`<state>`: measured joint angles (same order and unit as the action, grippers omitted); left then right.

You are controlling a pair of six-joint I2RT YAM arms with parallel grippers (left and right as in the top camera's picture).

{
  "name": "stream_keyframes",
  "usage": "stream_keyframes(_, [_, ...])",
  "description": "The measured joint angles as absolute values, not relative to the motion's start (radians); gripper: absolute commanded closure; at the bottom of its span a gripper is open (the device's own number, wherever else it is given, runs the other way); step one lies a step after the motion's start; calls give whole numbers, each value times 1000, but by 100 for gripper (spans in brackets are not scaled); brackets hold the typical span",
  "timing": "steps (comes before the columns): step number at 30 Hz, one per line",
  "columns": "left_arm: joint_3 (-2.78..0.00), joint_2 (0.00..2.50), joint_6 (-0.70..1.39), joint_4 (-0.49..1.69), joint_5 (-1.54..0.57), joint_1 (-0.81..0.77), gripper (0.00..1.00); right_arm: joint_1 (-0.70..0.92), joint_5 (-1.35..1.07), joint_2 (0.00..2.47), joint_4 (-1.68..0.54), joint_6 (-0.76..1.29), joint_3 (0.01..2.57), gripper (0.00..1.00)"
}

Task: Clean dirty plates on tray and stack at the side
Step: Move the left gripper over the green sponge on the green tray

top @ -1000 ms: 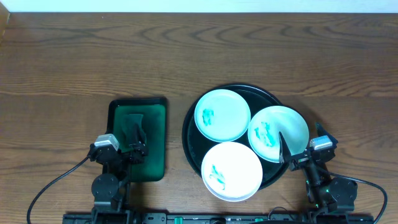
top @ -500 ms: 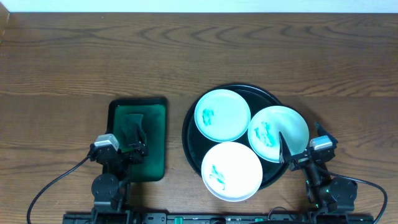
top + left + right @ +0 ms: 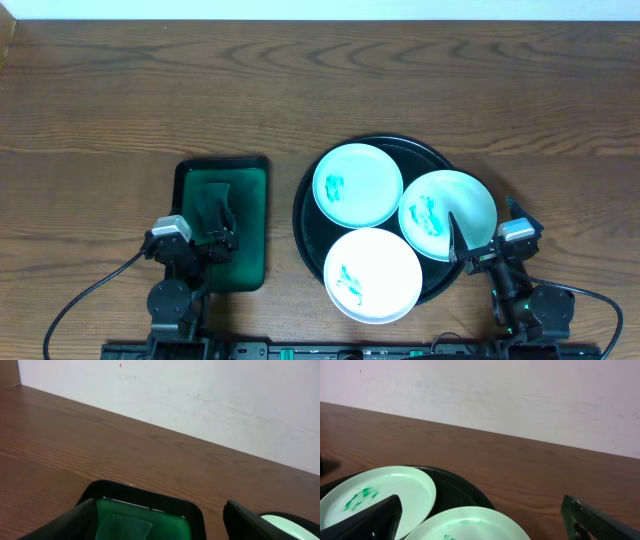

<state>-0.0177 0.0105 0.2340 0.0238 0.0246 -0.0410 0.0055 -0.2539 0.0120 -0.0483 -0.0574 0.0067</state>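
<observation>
The black round tray (image 3: 305, 222) holds three plates, each with a teal smear: a mint plate (image 3: 357, 185) at the far left, a mint plate (image 3: 447, 213) overhanging the right rim, and a white plate (image 3: 373, 275) at the near edge. My right gripper (image 3: 483, 225) is open and empty at the right mint plate's near edge. In the right wrist view that plate (image 3: 470, 525) lies between my fingers, the other mint plate (image 3: 375, 495) is to the left, and the tray (image 3: 457, 492) shows behind. My left gripper (image 3: 205, 238) is open and empty.
A small rectangular dark green tray (image 3: 250, 215) lies left of the black tray, with a green cloth (image 3: 213, 205) in it. My left gripper hangs over its near end; the cloth (image 3: 122, 527) shows between my fingers. Bare wooden table lies beyond both trays.
</observation>
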Motion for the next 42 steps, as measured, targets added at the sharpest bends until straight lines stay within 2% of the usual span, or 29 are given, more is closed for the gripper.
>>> stream_keyframes(17, [-18,10,239,22,24,-41,20,6,-254,12,-48,-57,7,1])
stream_keyframes(28, [-44,44,262,79,-112,-41,20,6,-254,12,-48,-57,7,1])
stream_keyframes(35, [-162,280,262,201,-159,-41,20,6,-253,12,-48,-57,7,1])
stream_keyframes(42, [-509,699,262,357,-168,-41,20,6,-253,12,-49,-57,7,1])
